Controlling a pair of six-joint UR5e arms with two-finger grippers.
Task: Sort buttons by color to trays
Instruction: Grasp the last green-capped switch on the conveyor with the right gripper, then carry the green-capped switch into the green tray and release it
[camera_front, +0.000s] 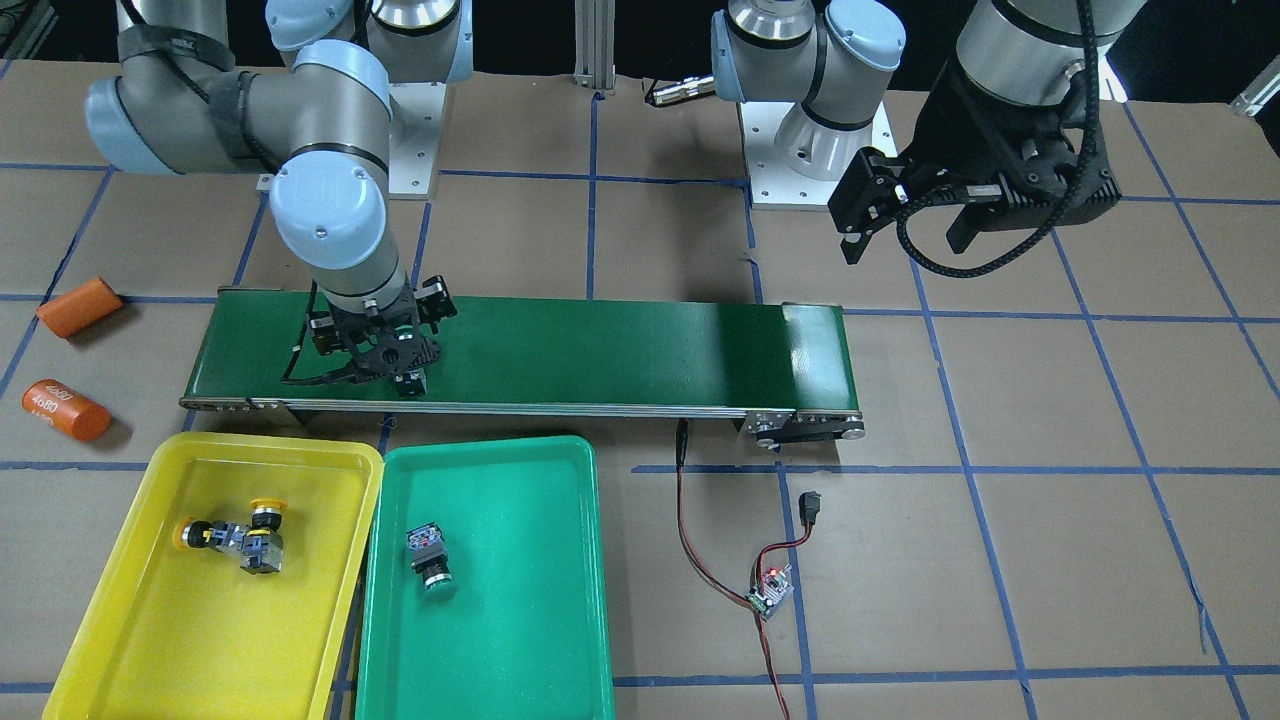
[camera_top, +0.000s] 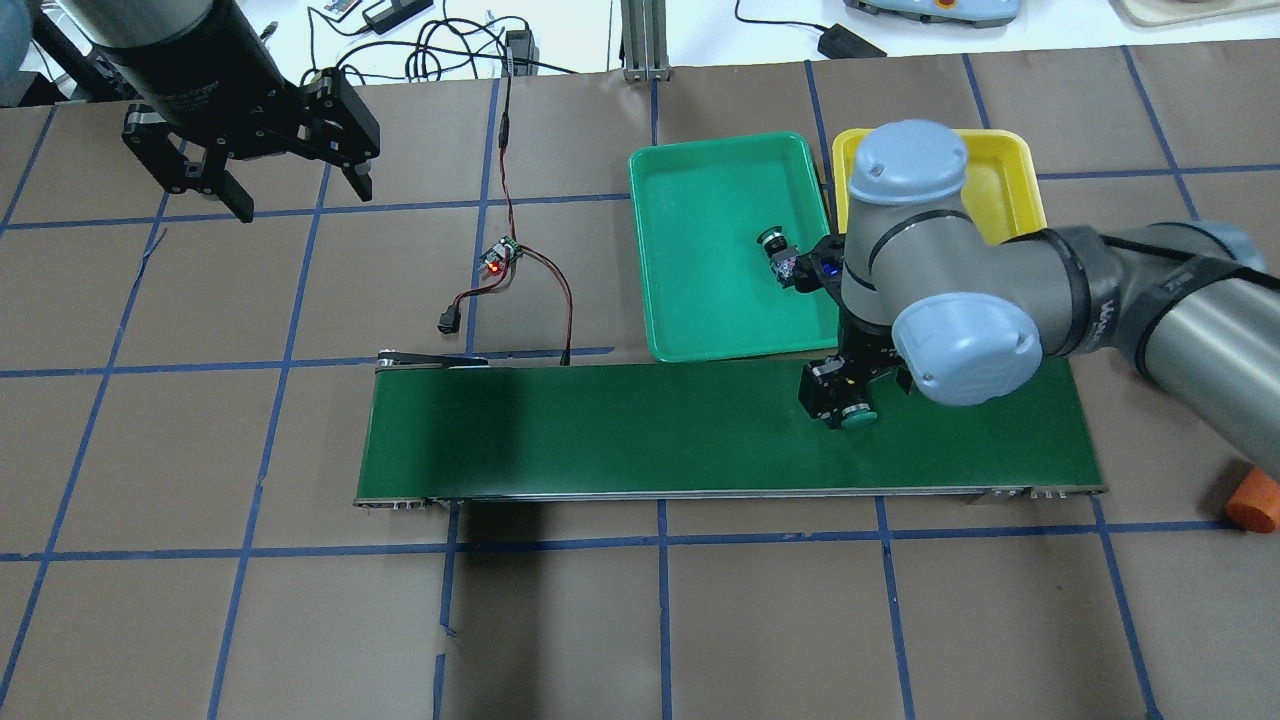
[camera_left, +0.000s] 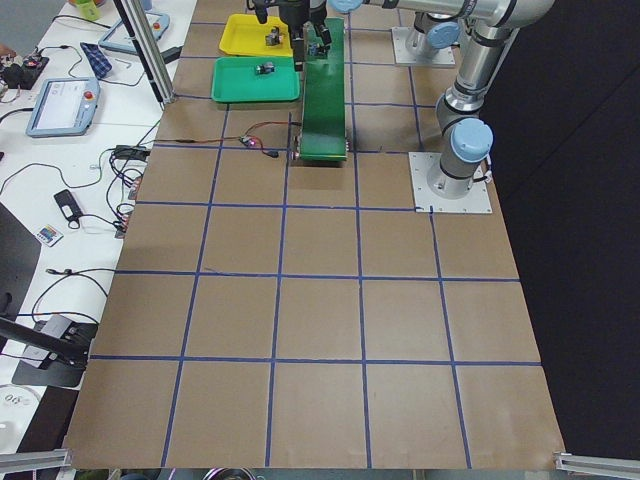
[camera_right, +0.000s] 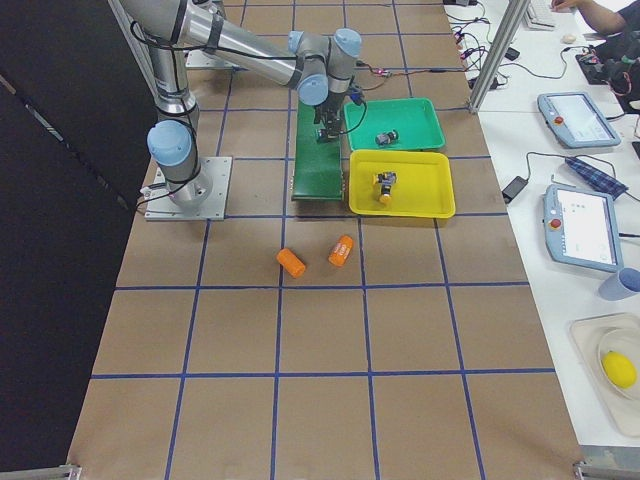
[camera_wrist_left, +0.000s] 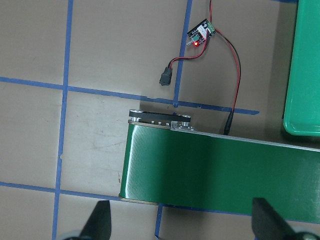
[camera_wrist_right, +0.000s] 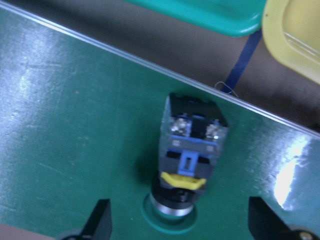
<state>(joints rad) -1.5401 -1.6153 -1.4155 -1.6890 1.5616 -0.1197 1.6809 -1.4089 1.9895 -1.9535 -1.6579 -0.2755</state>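
Button (camera_wrist_right: 189, 165) with round green cap lies on glossy belt (camera_wrist_right: 75, 125) between wide-spread fingers (camera_wrist_right: 102, 216) of right hand (camera_wrist_right: 180, 217); left hand (camera_top: 300, 200) gapes empty

The brown table (camera_front: 1000, 560) carried a conveyor belt (camera_front: 620, 350) beneath the right gripper (camera_front: 380, 372). A yellow tray (camera_front: 130, 620) and a green tray (camera_front: 520, 600) lay just beyond the gripper, orange cylinders (camera_front: 78, 306) to its right, and a circuit board (camera_front: 770, 590) far to its left.
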